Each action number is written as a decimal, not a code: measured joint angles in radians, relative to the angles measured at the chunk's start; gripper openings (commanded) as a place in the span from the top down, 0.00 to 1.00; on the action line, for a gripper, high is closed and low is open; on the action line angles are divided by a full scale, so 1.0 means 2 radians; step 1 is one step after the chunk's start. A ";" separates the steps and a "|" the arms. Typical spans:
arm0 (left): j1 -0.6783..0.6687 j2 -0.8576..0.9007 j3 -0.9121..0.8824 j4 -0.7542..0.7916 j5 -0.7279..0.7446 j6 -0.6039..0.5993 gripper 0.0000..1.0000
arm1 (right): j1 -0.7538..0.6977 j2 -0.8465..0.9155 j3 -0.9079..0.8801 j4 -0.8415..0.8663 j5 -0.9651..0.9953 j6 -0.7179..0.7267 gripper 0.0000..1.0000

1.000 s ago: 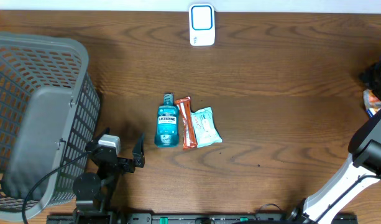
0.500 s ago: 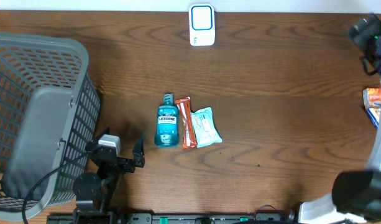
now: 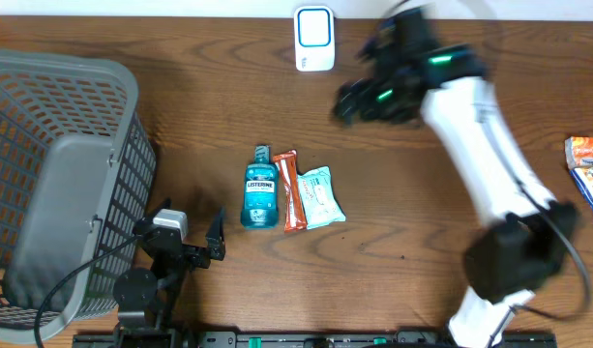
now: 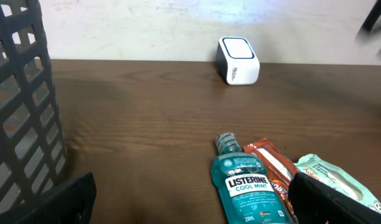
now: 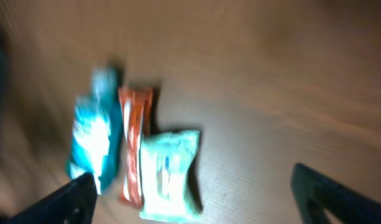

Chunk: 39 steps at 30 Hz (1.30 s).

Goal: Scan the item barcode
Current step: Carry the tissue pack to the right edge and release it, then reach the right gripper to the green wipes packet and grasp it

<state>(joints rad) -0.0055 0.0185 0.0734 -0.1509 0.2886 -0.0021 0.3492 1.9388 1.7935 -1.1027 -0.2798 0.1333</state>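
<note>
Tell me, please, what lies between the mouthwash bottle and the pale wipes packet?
An orange snack bar lies between the mouthwash bottle and the wipes packet, best seen in the overhead view.

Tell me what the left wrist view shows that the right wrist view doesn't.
Only the left wrist view: the white scanner at the far edge of the table, and the grey basket mesh on the left. Only the right wrist view: the whole teal wipes pack, which the left gripper partly hides in its own view; this picture is motion-blurred. Both: the Listerine bottle, the orange bar and the wipes pack lying side by side. The left gripper and right gripper each stand open in their own view.
</note>
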 measured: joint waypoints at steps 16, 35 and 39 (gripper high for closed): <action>0.000 0.000 0.000 0.000 0.000 0.000 0.02 | 0.159 0.105 -0.026 -0.014 0.163 0.027 0.09; 0.000 0.000 0.000 0.000 0.000 0.000 0.02 | 0.158 0.104 -0.120 0.010 0.267 0.083 0.25; 0.000 0.000 0.000 0.000 0.000 0.000 0.02 | 0.143 0.104 -0.113 -0.023 0.305 0.101 0.27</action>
<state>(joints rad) -0.0055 0.0189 0.0734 -0.1509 0.2886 -0.0025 0.6346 2.1475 1.5669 -1.1488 0.3309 0.3363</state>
